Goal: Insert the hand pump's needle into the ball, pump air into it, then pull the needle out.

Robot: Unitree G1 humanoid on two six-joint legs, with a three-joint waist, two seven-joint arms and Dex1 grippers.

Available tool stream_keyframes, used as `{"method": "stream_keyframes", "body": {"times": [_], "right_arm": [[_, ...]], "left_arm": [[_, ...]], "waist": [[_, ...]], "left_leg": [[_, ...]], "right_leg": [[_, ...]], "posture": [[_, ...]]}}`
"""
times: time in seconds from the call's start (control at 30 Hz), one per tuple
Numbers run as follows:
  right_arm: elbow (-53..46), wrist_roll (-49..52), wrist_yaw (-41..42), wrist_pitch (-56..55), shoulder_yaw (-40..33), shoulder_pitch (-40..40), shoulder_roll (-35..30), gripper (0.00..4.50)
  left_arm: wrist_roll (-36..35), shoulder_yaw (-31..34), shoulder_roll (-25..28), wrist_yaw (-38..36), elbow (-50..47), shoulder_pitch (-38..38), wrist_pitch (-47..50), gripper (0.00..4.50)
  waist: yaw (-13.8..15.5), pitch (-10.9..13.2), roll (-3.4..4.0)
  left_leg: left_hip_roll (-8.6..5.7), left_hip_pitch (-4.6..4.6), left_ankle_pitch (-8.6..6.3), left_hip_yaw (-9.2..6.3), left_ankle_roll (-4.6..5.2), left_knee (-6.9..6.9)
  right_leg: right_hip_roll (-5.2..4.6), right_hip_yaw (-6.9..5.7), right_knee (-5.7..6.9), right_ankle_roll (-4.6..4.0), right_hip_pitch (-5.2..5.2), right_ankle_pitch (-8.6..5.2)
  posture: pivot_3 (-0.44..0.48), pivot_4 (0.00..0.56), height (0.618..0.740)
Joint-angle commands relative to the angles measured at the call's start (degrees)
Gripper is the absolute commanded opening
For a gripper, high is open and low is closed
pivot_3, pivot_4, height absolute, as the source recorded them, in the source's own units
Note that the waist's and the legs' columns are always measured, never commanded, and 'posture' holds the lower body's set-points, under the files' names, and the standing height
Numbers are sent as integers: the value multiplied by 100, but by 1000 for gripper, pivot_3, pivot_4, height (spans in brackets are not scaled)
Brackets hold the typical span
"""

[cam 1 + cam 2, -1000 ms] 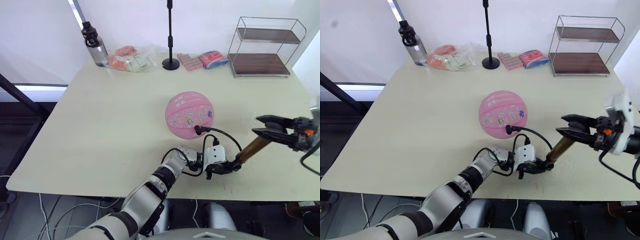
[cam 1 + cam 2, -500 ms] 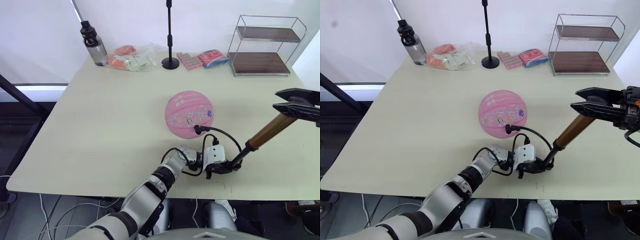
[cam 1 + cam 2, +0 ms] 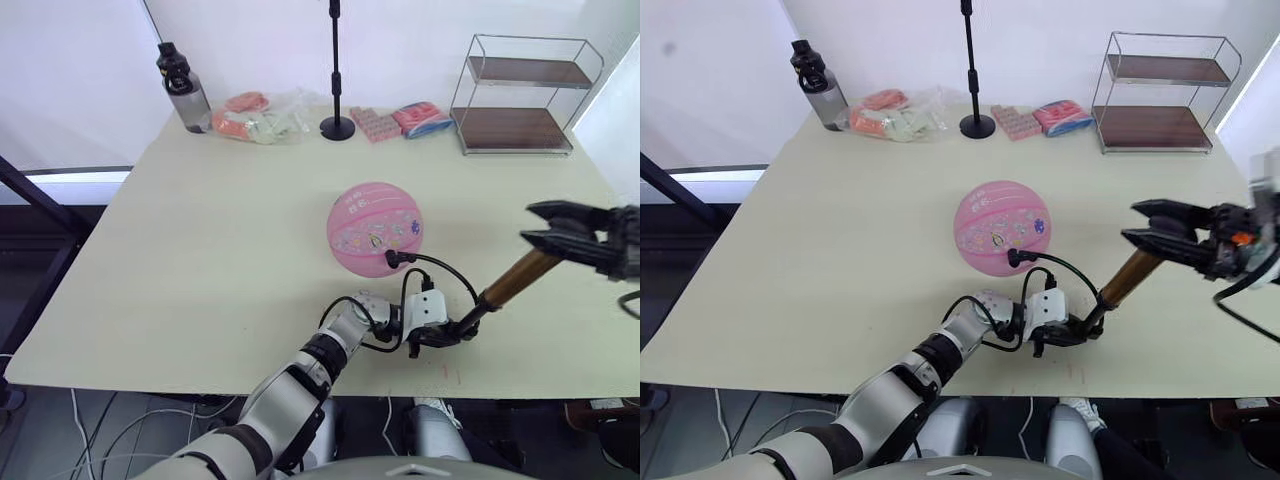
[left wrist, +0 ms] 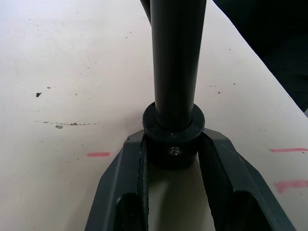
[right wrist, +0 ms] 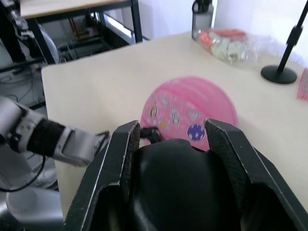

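Cream-coloured and lightly scuffed, the surface carries the ball near its middle, with a wire shelf rack, a black stand, a water bottle and some plastic-wrapped packets along its far edge. We see the hand pump held up aslant between our grippers near the front edge, to the right of the ball. Our left gripper clamps its fingers on the black collar at the pump's lower end, pressing from both sides, down at the surface beside faint red marks. Our right gripper holds the black handle at the pump's raised end, its fingers spread wide enough to take the handle between them. From the lower end the thin black hose loops up to the near right side of the ball, where the black fitting of the needle sits against the pink rubber; the pin itself is too small for us to make out.
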Motion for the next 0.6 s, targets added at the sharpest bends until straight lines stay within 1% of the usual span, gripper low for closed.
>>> {"method": "stream_keyframes", "body": {"times": [0.03, 0.1, 0.17, 0.2, 0.3, 0.33, 0.37, 0.43, 0.6], "right_arm": [[26, -448, -72, -209, 543, 223, 298, 1633], [82, -607, -148, -424, 767, 335, 605, 1633], [243, -878, -270, -735, 1034, 465, 1034, 1633], [286, -986, -300, -860, 1144, 530, 1178, 1633], [317, -1211, -301, -1076, 1349, 675, 1451, 1633], [393, -1187, -474, -1154, 1398, 721, 1775, 1633], [471, -1270, -574, -1246, 1479, 781, 1957, 1633], [566, -1563, -499, -1504, 1683, 917, 2089, 1633], [570, -1573, -608, -1672, 1607, 962, 2391, 1633]], "left_arm": [[308, -168, 203, -43, 397, 207, 286, 1072], [304, -159, 201, -22, 402, 202, 289, 1072], [298, -152, 200, -14, 407, 205, 298, 1072], [299, -154, 199, -12, 408, 205, 299, 1072], [299, -151, 197, -4, 407, 200, 302, 1072], [295, -147, 196, -1, 407, 197, 303, 1072], [294, -145, 192, 5, 410, 193, 304, 1072], [299, -148, 191, 11, 418, 186, 298, 1072], [299, -151, 184, 0, 426, 173, 295, 1072]], "waist": [[-7, 1, 0], [-10, -3, -8], [-20, -5, -6], [-25, -18, -29], [-46, -22, -19], [-75, -33, -21], [-77, -33, -20], [-97, -35, -14], [-110, -38, -3]], "left_leg": [[1, 26, -1, 0, 0, -4], [2, 32, -2, -1, 1, -6], [5, 35, -2, -3, 0, -7], [3, 35, -1, -2, 0, -7], [4, 39, -2, -10, -1, -8], [2, 39, -2, -10, -1, -8], [4, 45, -2, -15, -2, -9], [3, 45, -2, -15, -2, -9], [1, 47, -2, -14, -2, -9]], "right_leg": [[1, 0, -4, -2, 24, -1], [0, 1, -5, -21, 30, -12], [2, 1, -6, -21, 33, -12], [0, 4, -6, -20, 34, -11], [2, 13, -6, -19, 39, -11], [0, 13, -5, -19, 39, -11], [2, 11, -5, -20, 44, -12], [0, 13, -5, -21, 44, -12], [0, 10, -5, -21, 46, -12]], "posture": [[0, 150, 740], [0, 150, 740], [0, 150, 740], [0, 150, 740], [0, 150, 740], [0, 150, 740], [0, 150, 740], [0, 150, 740], [0, 150, 740]]}}
